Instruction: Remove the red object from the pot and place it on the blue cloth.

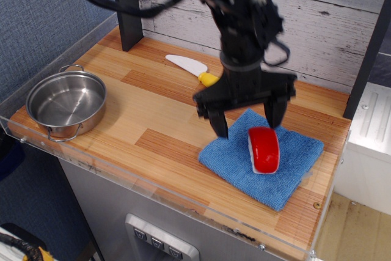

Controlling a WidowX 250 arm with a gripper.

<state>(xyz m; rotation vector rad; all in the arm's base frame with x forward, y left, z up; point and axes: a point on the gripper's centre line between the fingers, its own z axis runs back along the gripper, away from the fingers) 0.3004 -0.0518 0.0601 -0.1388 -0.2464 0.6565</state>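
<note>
claw [247, 120] is seen spread wide, holding nothing, hovering above the blue cloth [226, 160]. red object [264, 150] lies on the cloth just below and right of the fingertips, apart from them. pot [66, 103] sits empty, far left. placement is judged done.

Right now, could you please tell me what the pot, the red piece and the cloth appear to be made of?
The small round shiny pot looks like polished steel, mirroring light. The glossy red rounded piece seems moulded plastic, with a highlight. The square blue cloth looks like soft, matte terry.
</note>
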